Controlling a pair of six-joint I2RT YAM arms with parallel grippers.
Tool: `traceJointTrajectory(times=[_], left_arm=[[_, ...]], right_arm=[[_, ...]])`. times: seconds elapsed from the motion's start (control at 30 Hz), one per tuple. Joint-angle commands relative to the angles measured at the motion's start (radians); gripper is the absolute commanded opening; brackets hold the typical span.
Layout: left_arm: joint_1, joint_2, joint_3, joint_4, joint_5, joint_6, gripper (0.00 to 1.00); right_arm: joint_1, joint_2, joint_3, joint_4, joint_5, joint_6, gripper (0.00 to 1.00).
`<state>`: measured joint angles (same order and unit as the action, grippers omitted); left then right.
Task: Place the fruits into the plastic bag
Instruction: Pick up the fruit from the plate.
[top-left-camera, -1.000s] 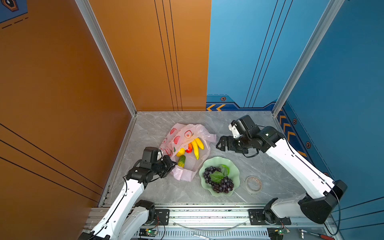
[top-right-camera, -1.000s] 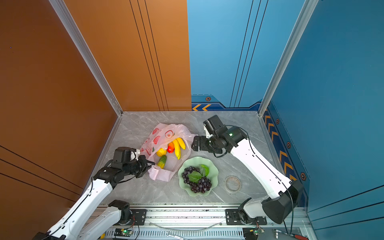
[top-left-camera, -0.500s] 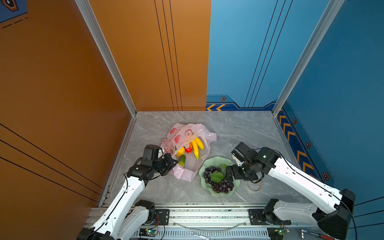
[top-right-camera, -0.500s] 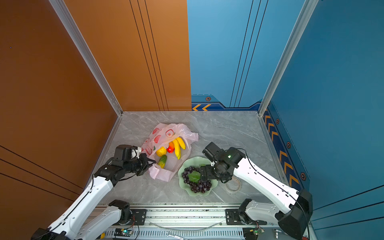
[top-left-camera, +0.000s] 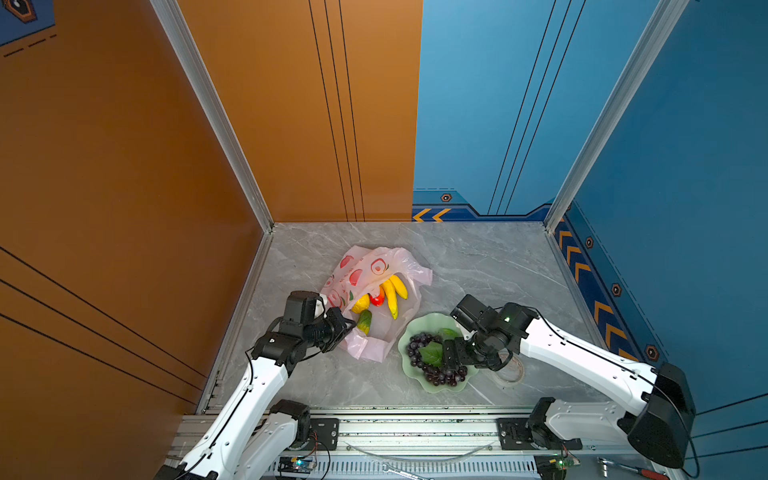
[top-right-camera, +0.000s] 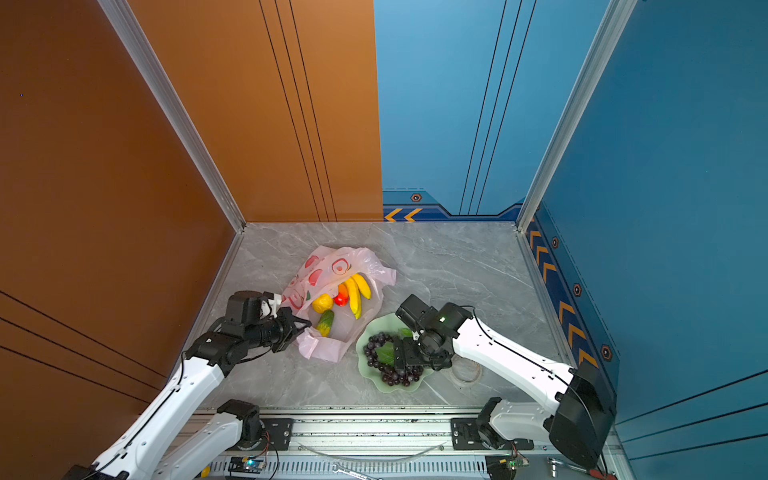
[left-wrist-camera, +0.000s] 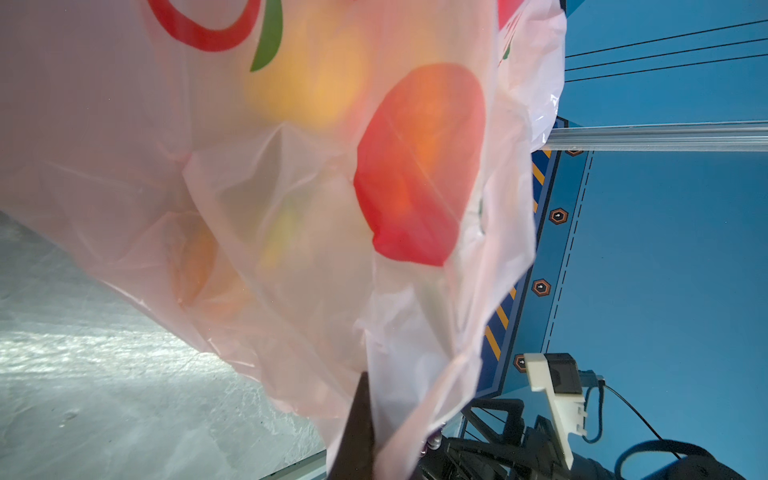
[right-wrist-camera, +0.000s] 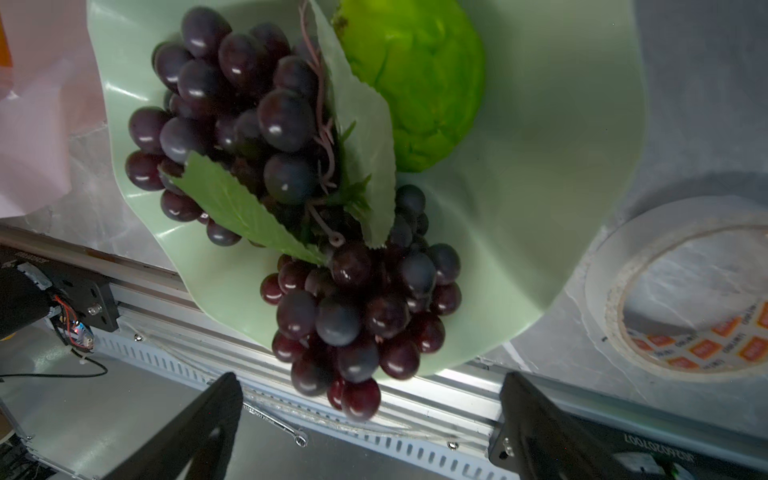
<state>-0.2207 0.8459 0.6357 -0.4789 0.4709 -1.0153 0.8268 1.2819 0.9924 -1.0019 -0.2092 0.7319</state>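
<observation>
The pale-pink plastic bag (top-left-camera: 365, 266) (top-right-camera: 328, 266) lies open on the table. Inside it are a banana bunch (top-left-camera: 392, 292) (top-right-camera: 357, 291), a lemon (top-left-camera: 360, 303), a red mango (top-left-camera: 377, 297) and a green-orange fruit (top-left-camera: 364, 322). My left gripper (top-left-camera: 348, 326) (top-right-camera: 304, 326) (left-wrist-camera: 365, 384) is shut on the bag's (left-wrist-camera: 291, 208) near edge and holds it up. The purple grapes (top-left-camera: 415, 347) (right-wrist-camera: 340, 307) and a small green ball (right-wrist-camera: 419, 79) sit on the green plate (top-left-camera: 415, 326) (right-wrist-camera: 540, 208). My right gripper (top-left-camera: 451, 353) (top-right-camera: 405, 355) (right-wrist-camera: 370, 377) hangs open over the grapes, its fingers either side of the bunch's tip.
A clear tape roll (top-left-camera: 509, 372) (right-wrist-camera: 685, 291) lies just right of the plate, under my right arm. The aluminium rail (top-left-camera: 415, 428) runs along the table's front edge. Orange and blue walls close in the back and sides.
My right arm has swung from beside the bag toward the front and come down over the grapes on the plate. The left gripper has kept its hold on the bag.
</observation>
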Motion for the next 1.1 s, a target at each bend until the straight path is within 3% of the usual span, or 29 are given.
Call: traceJointTrajectory(times=[0.0,0.6,0.8,1.07], left_arm=[[-0.012,-0.009,-0.010,0.005,-0.018,-0.003,0.00],[-0.010,-0.020,-0.019,-0.002,-0.029,-0.007,0.00],[-0.003,-0.008,-0.011,-0.002,-0.019,0.001,0.00],[0.007,-0.015,-0.025,-0.002,-0.015,0.001,0.00]], right_arm=[[0.004,0.048,0.000,0.053,-0.014,-0.020,0.94],[0.012,0.224,0.006,0.092,-0.031,-0.065,0.97],[0.028,0.257,0.005,0.101,-0.044,-0.063,0.88],[0.049,0.254,0.004,0.100,-0.045,-0.055,0.70]])
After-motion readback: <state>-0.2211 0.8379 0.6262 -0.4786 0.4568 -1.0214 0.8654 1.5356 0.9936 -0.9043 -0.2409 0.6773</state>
